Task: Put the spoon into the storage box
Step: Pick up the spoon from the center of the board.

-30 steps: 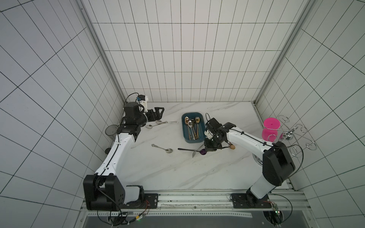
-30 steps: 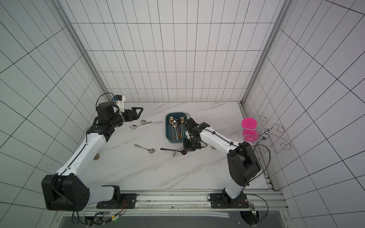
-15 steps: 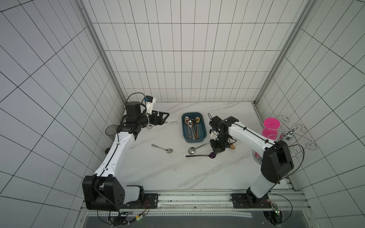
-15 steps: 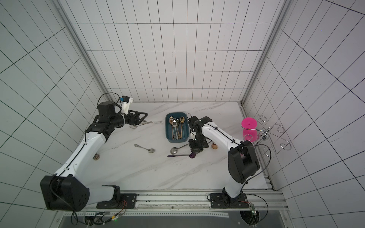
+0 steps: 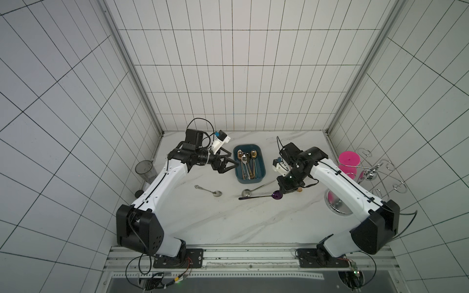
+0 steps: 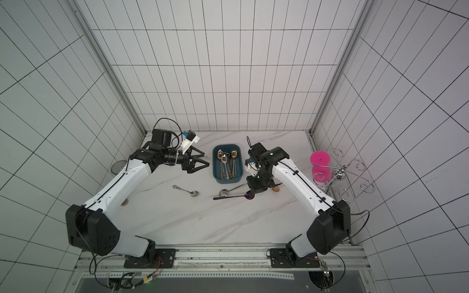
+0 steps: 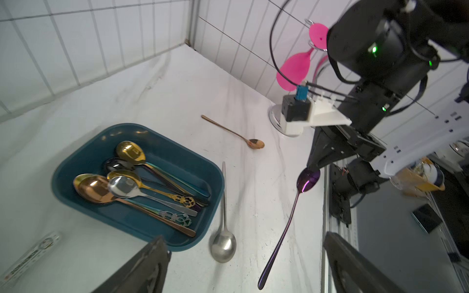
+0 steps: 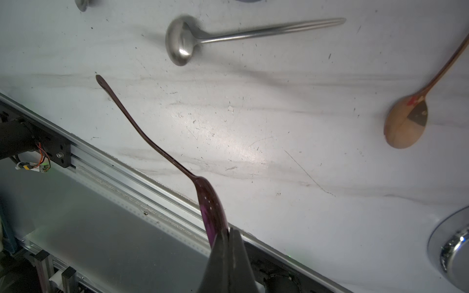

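Left wrist: illegible label near storage box

— What is shifting on the left?
— The left end effector is swinging away from the tabletop's 10 o'clock corner toward 4 o'clock, arriving at the storage box's 9 o'clock side.
— And on the right?
— The right end effector is carrying the purple spoon by its bowl toward 3 o'clock. The silver spoon is coming into plain view at the handle's 12 o'clock side.
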`<state>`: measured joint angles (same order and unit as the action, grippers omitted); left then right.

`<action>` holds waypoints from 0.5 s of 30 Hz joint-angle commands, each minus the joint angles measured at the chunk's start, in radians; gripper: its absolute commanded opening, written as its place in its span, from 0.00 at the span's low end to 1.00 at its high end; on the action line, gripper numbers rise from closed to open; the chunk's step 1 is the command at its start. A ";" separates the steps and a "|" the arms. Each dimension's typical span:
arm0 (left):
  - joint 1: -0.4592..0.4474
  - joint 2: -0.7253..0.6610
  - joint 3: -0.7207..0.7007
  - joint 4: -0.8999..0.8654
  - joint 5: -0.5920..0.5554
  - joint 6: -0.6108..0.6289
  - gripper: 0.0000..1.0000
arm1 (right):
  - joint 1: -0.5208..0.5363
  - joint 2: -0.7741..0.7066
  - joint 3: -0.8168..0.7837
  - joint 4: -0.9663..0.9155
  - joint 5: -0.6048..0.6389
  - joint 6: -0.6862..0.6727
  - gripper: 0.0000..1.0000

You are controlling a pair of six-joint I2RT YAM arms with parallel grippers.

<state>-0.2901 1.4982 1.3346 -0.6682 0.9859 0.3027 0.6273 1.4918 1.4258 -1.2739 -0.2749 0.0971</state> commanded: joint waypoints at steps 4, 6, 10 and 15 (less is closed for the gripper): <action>-0.113 0.223 0.201 -0.323 0.088 0.244 0.97 | -0.008 0.006 0.055 0.070 -0.045 -0.075 0.00; -0.137 0.296 0.291 -0.486 0.110 0.341 0.95 | -0.007 0.000 0.061 0.082 -0.042 -0.090 0.00; -0.172 0.372 0.364 -0.674 0.130 0.482 0.93 | -0.004 -0.025 0.052 0.113 -0.018 -0.125 0.00; -0.215 0.409 0.365 -0.697 0.097 0.515 0.91 | 0.012 -0.061 0.040 0.157 -0.004 -0.162 0.00</action>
<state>-0.4843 1.8820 1.6684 -1.2755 1.0740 0.7330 0.6300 1.4776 1.4456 -1.1549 -0.2905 -0.0227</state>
